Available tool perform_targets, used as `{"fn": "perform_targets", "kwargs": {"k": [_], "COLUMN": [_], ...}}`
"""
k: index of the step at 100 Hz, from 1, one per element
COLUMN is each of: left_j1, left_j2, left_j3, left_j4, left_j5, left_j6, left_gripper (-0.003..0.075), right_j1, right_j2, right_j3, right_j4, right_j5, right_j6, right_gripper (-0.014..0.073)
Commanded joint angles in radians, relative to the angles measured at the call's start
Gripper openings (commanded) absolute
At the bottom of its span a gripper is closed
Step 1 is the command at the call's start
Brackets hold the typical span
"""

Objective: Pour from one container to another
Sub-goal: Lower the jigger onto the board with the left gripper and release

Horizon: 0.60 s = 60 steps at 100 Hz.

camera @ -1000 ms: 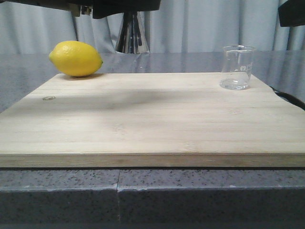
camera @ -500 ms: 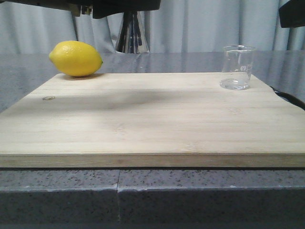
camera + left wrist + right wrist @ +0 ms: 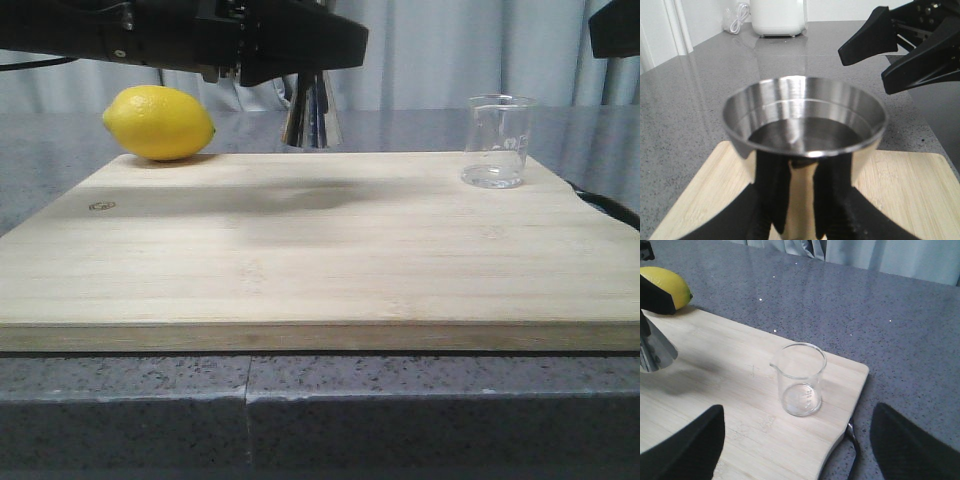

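Observation:
My left gripper (image 3: 318, 62) is shut on the steel jigger (image 3: 312, 115), its fingers (image 3: 772, 192) clamped round the narrow waist. The jigger (image 3: 805, 115) stays upright over the back of the wooden board (image 3: 320, 250), and its upper cup looks dark inside. The clear glass beaker (image 3: 497, 140) stands upright at the board's back right corner and looks empty. To the right of the beaker (image 3: 799, 380) my right gripper (image 3: 797, 440) hangs wide open, apart from it. The jigger's lower cone (image 3: 655, 352) shows at that view's edge.
A yellow lemon (image 3: 158, 122) lies at the board's back left corner. A dark cable (image 3: 605, 205) runs along the board's right edge. The board rests on a grey speckled counter (image 3: 320, 400). A white appliance (image 3: 777, 17) stands far off on the counter.
The left arm has come down and to the right with the jigger, now lower and nearer the board's middle. The beaker, lemon and right gripper have not moved.

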Motion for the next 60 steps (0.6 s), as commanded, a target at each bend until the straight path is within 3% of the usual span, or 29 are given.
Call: {"fn": "perform_targets", "kwargs": {"k": [1, 60], "left_j1": [0.003, 0.028], "left_j2": [-0.026, 0.047], "left_j3": [-0.031, -0.031], "left_j4": [-0.093, -0.093], "left_j5": [0.115, 0.116], "left_j6": [-0.003, -0.007], "left_gripper": [0.0197, 0.0197], "right_j1": [-0.001, -0.001], "right_j2": [-0.014, -0.014], "right_j3": [-0.025, -0.025], "right_j4": [0.008, -0.001], "right_j5": [0.016, 0.041], "right_j6": [-0.001, -0.001], "right_gripper": [0.0542, 0.0542]}}
